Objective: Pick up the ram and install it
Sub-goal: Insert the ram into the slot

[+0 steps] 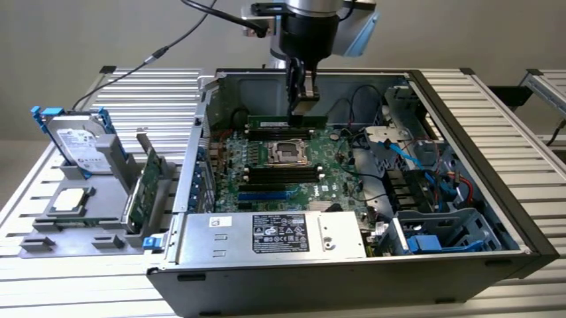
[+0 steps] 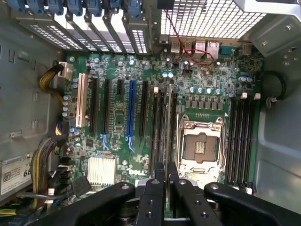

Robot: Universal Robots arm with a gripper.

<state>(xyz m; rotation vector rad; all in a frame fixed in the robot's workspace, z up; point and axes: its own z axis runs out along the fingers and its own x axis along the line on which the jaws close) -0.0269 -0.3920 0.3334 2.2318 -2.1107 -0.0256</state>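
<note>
Exterior view shows the hand reaching straight down into the open computer case, its two dark fingers closed on the ram near the stick's middle. The ram is a thin, long, dark green strip held on edge and level, with its length running from nine o'clock to three o'clock. It is held at six o'clock of the processor socket, high over the black memory slots on that side. It does not touch a slot.

In the wrist view the hand pinches the ram, seen edge-on as a narrow pale line. It runs along the parallel black slots beside the silver socket.

On the green motherboard, a second bank of black slots lies at twelve o'clock of the socket. The grey power supply with its label is farther out at six o'clock.

Outside the case, at nine o'clock, a grey tray on the slatted counter carries a hard drive standing upright. With it are a wider green circuit card on edge and a small square silver processor chip lying flat.
</note>
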